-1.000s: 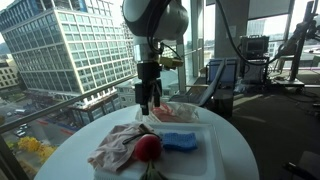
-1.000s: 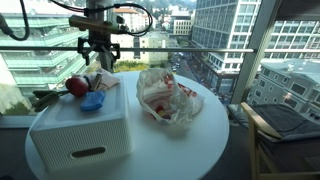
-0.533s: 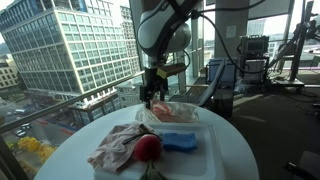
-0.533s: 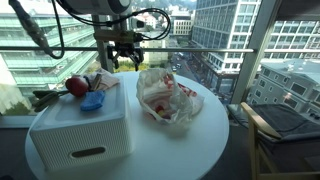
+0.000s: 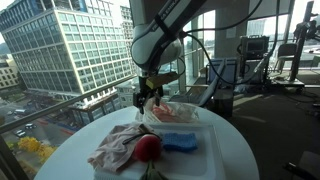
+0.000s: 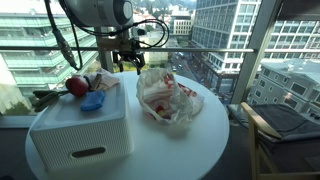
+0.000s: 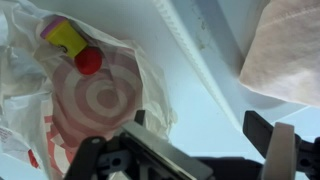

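i had the pincer (image 5: 149, 99) spread as wide as it went, with nothing between its fingers. in the wrist view both fingers (image 7: 265, 132) stood well apart and only air lay between them.

it hung above the round white surface (image 6: 195, 145), not touching anything. directly beneath it, and a little to one side, lay the crumpled white plastic bag (image 7: 95, 100). the bag carried a printed red bullseye of concentric rings. any lettering on it was too blurred for me to read. at the far end of the bag from the pincer sat a small yellow and red piece (image 7: 72, 42), and i could not tell whether it was in the bag or on it.

in an exterior view the bag (image 6: 165, 95) rested on the surface just below the pincer, on the side away from the white box (image 6: 80, 140). the box stood close on the pincer's other side, lower than its fingers. on top of the box lay a pinkish cloth (image 5: 118, 145), a red vegetable (image 5: 148, 148) and a blue sponge (image 5: 180, 141), all near the pincer but clear of it. the cloth was the nearest of the three, showing at the wrist view's upper corner.
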You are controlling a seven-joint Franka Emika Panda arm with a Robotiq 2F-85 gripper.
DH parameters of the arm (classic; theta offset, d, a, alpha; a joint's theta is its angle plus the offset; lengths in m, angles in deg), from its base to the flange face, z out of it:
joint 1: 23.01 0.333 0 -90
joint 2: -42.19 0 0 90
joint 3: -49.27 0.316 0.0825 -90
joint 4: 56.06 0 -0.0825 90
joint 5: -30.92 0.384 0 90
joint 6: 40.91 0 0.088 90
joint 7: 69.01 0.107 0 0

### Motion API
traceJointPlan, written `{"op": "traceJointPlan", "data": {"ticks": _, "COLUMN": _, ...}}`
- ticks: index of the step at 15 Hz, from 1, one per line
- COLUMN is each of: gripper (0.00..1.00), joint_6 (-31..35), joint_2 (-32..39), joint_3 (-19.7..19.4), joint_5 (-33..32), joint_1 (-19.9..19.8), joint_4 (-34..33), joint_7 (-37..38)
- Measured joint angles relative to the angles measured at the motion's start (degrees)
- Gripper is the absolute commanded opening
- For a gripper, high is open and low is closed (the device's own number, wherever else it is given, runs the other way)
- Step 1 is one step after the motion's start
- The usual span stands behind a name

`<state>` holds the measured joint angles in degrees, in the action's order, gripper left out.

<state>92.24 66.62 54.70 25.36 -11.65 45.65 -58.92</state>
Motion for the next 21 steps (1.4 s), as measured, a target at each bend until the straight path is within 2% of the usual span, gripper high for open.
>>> {"op": "traceJointPlan", "data": {"ticks": 7, "gripper": 1.00, "joint_6": 0.4, "joint_2": 5.0, "joint_3": -4.6, "joint_5": -0.7, "joint_1": -1.1, "joint_4": -0.2, "joint_7": 1.9}}
{"op": "traceJointPlan", "data": {"ticks": 12, "gripper": 1.00, "joint_6": 5.9, "joint_2": 8.9, "joint_3": -8.7, "joint_5": -1.2, "joint_1": -1.7, "joint_4": -0.4, "joint_7": 4.7}}
{"op": "traceJointPlan", "data": {"ticks": 20, "gripper": 1.00, "joint_6": 14.1, "joint_2": 17.4, "joint_3": -9.2, "joint_5": -0.7, "joint_1": -3.2, "joint_4": -2.3, "joint_7": 6.4}}
{"op": "traceJointPlan", "data": {"ticks": 21, "gripper": 0.86, "joint_6": 15.0, "joint_2": 18.4, "joint_3": -9.4, "joint_5": -0.7, "joint_1": -3.2, "joint_4": -2.7, "joint_7": 6.5}}
